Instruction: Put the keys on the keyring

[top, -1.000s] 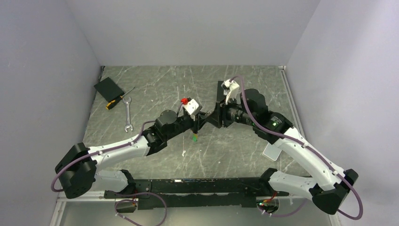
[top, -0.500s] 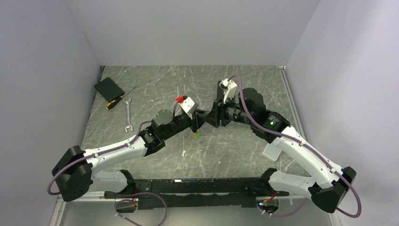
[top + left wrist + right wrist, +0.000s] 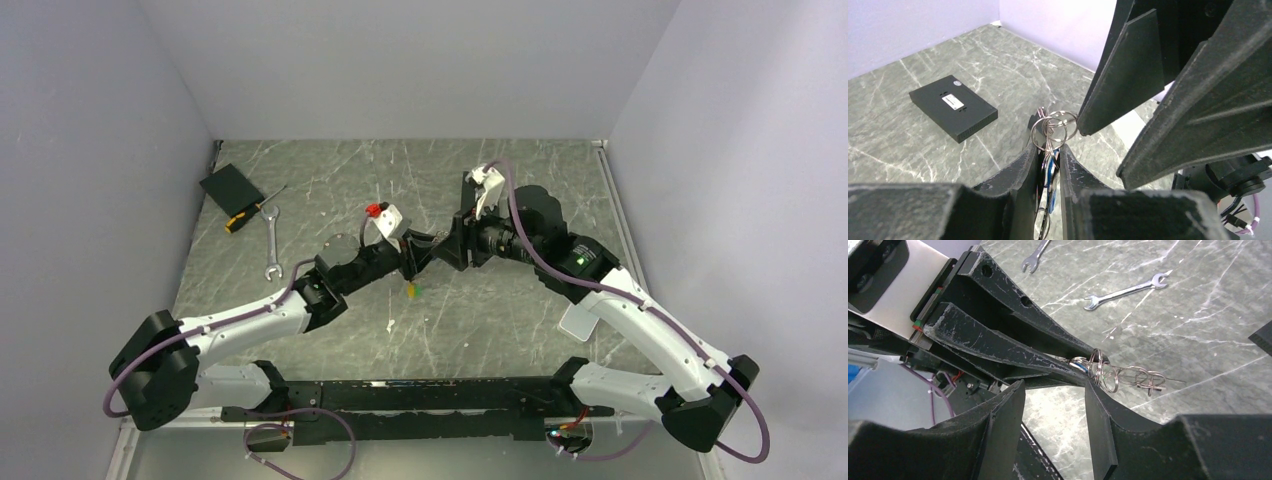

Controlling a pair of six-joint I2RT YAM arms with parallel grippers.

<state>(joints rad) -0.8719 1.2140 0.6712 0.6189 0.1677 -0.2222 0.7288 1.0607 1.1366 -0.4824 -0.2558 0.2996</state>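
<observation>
Box point(image 3: 231, 185): counter's far-left corner. Screwdriver point(image 3: 255, 210): just right of box. Wrench point(image 3: 273, 243): before screwdriver. Keys point(image 3: 1050, 175): above mid-counter, between left gripper's point(image 3: 1048, 150) jaws.

The left arm point(image 3: 245, 320) and right arm point(image 3: 640, 325) reach inward, tips meeting at centre, the left end effector point(image 3: 1048, 150) pinching the keys point(image 3: 1050, 177), the right end effector point(image 3: 1053, 390) with jaws apart.

Below the keyring's cluster of small silver rings point(image 3: 1053, 127), the small metal keys point(image 3: 1050, 175) are mostly hidden between the fingers of the black left gripper point(image 3: 1048, 150); only a blue sliver shows. Beside the cluster, the right gripper's black fingers point(image 3: 1143, 65) run off the top and right edges. From above, the cluster is too small to make out. Well beyond it, one silver open-ended wrench point(image 3: 1034, 257) is cut by the top edge.
</observation>
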